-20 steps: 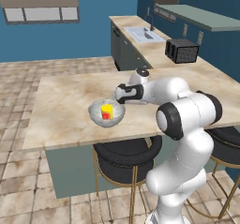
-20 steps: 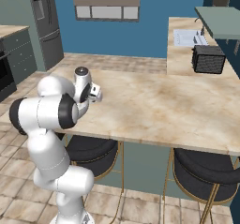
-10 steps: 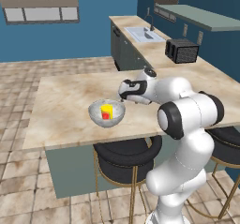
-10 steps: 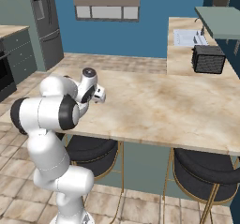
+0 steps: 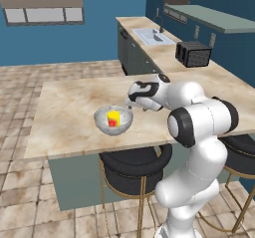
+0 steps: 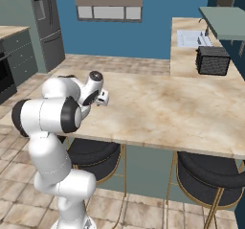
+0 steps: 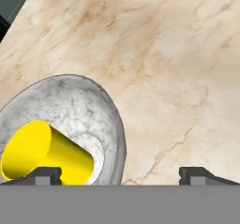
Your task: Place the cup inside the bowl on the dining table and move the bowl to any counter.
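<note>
With the small yellow cylindrical cup (image 5: 113, 118) already seated in the shallow speckled silvery-grey bowl (image 5: 102, 125) on the beige marble-topped dining table (image 5: 64, 107), the wide-open, empty two-finger gripper (image 5: 130, 101) is judged due to be closed on the bowl's rim for carrying.

Walls deep blue. Window (image 5: 44, 3) w/ brown blind at the back wall. Floor (image 5: 20, 202) is beige-brown stone tiles. Two black round stools (image 5: 133, 165) w/ thin gold legs stand under the near table edge. Sink (image 5: 149, 35) is set in the far worktop, a black toaster oven (image 5: 193, 54) near it. Grey fridge (image 6: 45, 24) at left in right base view. Green shelf (image 5: 214, 18) on the wall, upper right.
</note>
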